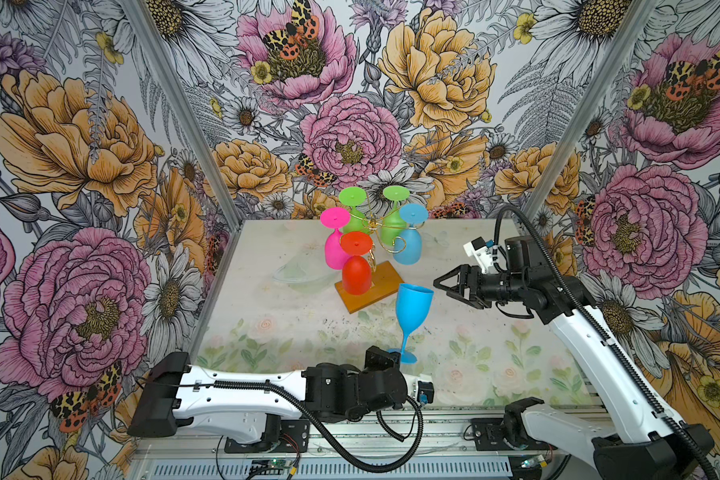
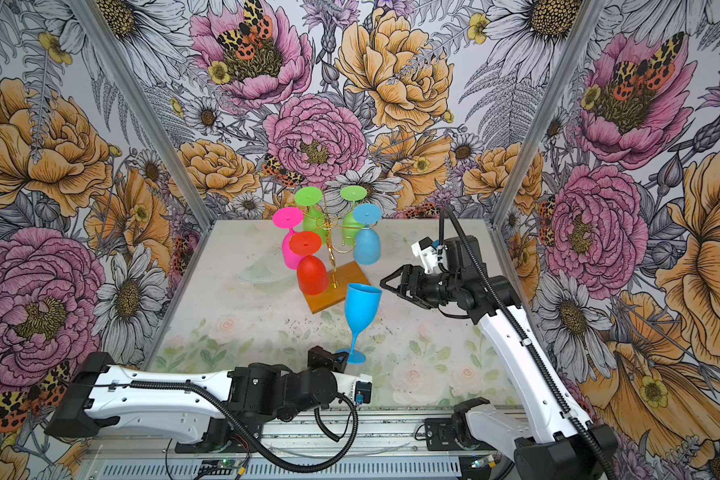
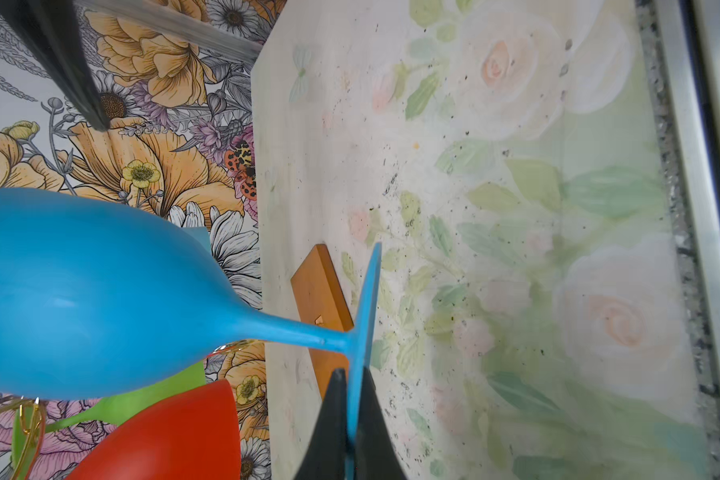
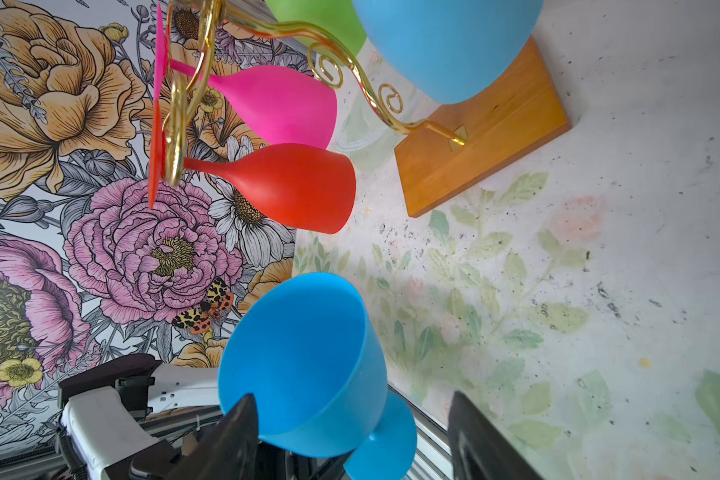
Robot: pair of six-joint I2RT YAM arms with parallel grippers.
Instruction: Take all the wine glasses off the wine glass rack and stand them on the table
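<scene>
Bimanual workcell in both top views, with wrist-camera detail. The bright blue wine glass (image 1: 413, 305) (image 2: 361, 305) is off the wine glass rack (image 1: 385, 282) (image 2: 346, 282). It stands bowl-up with a slight lean, just in front of the near corner of the rack's wooden base and over the table (image 1: 267, 324).

The left gripper (image 1: 393, 354) (image 2: 337, 355) is clamped on the rim of the glass's round foot. In the left wrist view the foot disc sits edge-on between the two black fingers (image 3: 333, 415), pinched tight at the left gripper (image 3: 352, 374). The foot is held up off the table.

The right gripper (image 1: 441, 284) (image 2: 387, 284) is level with the bowl's rim and just beside it. Its jaws are spread wide and grip nothing. In the right wrist view the bowl of the wine glass (image 4: 308, 361) lies ahead of the right gripper (image 4: 350, 403); contact with the rim cannot be told.

Five glasses hang upside down from the rack's gold wire arms: a red glass (image 1: 356, 274), a pink glass (image 1: 332, 253), two green glasses (image 1: 352, 220) and a pale blue glass (image 1: 408, 249)
</scene>
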